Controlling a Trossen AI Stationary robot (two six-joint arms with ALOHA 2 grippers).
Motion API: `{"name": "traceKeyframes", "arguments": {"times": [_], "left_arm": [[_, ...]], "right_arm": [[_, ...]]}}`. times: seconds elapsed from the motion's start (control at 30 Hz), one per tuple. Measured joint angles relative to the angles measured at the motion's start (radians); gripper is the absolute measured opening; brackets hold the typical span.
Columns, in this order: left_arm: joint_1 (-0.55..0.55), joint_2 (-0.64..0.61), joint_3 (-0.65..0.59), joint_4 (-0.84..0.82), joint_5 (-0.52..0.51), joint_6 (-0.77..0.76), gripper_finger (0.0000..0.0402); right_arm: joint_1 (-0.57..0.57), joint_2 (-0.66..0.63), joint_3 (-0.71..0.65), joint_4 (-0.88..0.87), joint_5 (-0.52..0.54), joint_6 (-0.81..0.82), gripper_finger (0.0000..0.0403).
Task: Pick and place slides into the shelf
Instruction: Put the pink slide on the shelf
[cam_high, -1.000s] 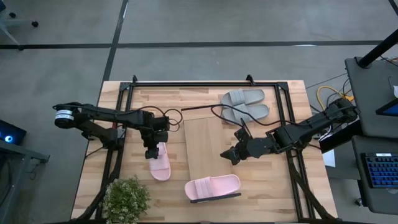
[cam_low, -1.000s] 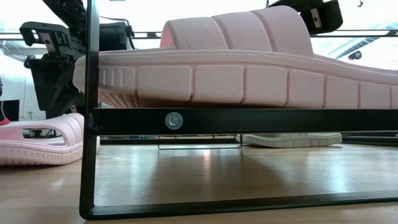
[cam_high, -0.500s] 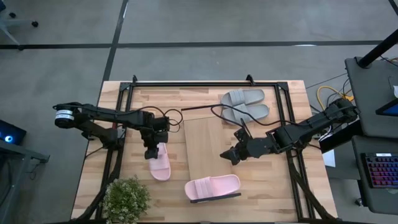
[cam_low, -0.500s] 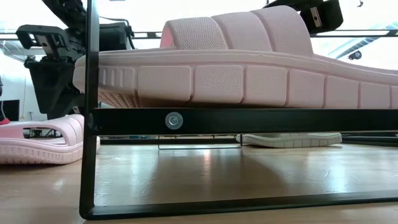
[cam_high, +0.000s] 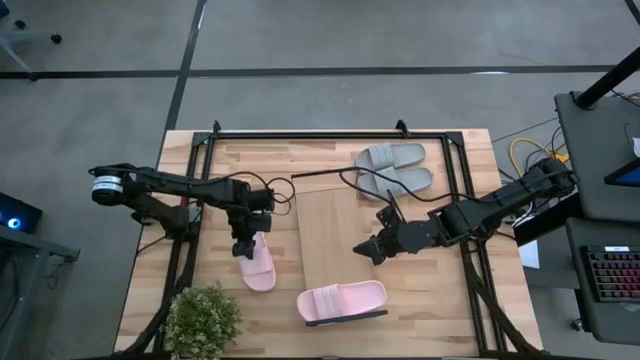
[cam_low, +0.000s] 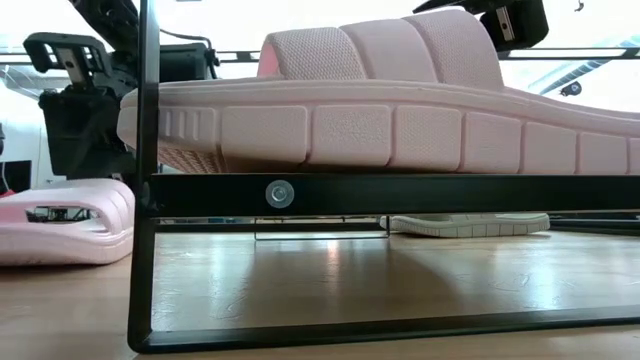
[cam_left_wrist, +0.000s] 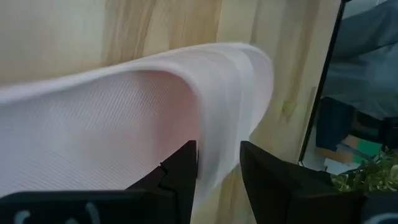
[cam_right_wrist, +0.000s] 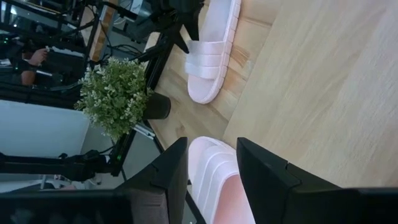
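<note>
Open around the strap of a pale pink slide, the left gripper sits over the plank tabletop to the left of the shelf; in the left wrist view its two dark fingers stand on either side of the strap's edge with the pink material between them. This slide lies lengthwise on the tabletop, just beside the shelf's left edge and not on it, and in the low view it shows at the far left as a low pink shape. The second pink slide rests across the near end of the shelf, sole down, strap up — in the low view it fills the frame above the black wire frame of that shelf end. The grey pair lies side by side at the far end of the shelf, both slides touching each other along their long edges. The right gripper hangs over the shelf's right edge, between the grey pair and the second pink slide, well apart from both; its fingers stand parted in the right wrist view with nothing between them, only the light board and the pink slide showing beyond. A small potted plant stands at the near left corner of the tabletop, near the toe of the first slide but not touching it.
</note>
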Motion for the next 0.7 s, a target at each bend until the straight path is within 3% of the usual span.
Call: {"name": "traceKeyframes", "arguments": {"times": [0.57, 0.7], "left_arm": [[0.0, 0.085, 0.0, 0.068, 0.085, -0.017, 0.0107], [0.0, 0.083, 0.0, 0.092, 0.109, -0.02, 0.0087]], "right_arm": [[0.0, 0.0, 0.0, 0.004, 0.001, 0.0, 0.0128], [0.0, 0.0, 0.0, 0.004, 0.001, 0.0, 0.013]]}}
